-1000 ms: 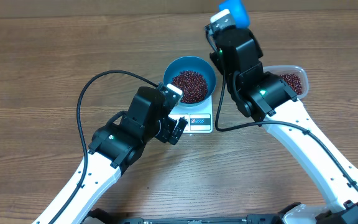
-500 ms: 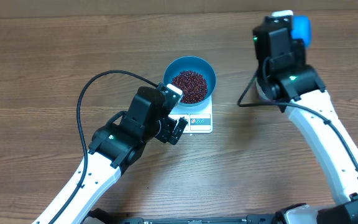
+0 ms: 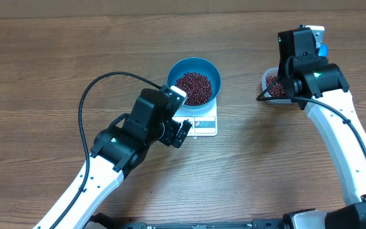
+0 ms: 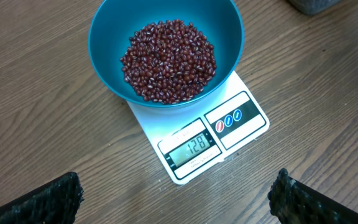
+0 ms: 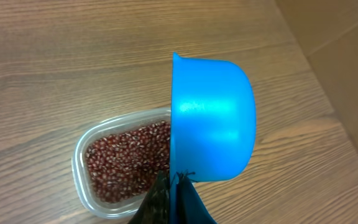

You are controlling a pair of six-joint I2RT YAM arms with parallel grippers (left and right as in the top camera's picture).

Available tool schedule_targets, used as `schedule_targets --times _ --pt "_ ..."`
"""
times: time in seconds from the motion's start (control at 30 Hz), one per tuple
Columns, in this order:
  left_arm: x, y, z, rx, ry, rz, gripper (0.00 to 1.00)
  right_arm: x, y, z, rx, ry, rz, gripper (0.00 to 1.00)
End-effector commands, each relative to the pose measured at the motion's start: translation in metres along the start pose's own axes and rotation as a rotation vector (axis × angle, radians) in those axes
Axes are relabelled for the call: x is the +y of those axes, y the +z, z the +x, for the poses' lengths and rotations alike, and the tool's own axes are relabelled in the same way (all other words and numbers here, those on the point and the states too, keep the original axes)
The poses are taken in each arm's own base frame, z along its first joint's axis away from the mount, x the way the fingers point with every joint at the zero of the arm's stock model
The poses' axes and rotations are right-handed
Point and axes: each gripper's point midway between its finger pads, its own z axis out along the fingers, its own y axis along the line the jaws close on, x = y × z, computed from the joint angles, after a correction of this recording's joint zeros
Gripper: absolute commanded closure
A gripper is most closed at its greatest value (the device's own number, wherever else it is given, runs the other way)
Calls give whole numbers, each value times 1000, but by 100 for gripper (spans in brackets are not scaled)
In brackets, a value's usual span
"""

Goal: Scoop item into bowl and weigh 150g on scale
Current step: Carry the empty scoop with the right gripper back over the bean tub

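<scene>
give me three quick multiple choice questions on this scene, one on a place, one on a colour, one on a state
1. Where does the bowl stand?
A on the scale
B on a plate
C on a shelf
2. What colour is the scoop?
A red
B blue
C white
3. How is the left gripper?
A open
B shut on the bowl
C shut on the scoop
Answers:
1 A, the bowl sits on the white scale's top, just behind its display.
2 B, the right wrist view shows it bright blue.
3 A, its fingers stand wide apart at the lower corners of the left wrist view, gripping nothing.
</scene>
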Motion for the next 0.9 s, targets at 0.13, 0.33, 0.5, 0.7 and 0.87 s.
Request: schedule_targets --times 0.13,0.33,0.5,0.7,0.87 --pt "-1 1 1 2 -17 12 0 9 17 26 85 9 -14 96" --pt "-1 1 1 2 -17 12 0 10 23 39 108 -6 -7 96" --pt "-1 1 1 2 -17 12 1 18 28 48 127 -10 -38 96" --pt "-1 1 1 2 -17 12 0 32 39 56 121 6 -93 96" --pt "-1 1 1 2 -17 12 0 35 42 55 107 14 -97 96"
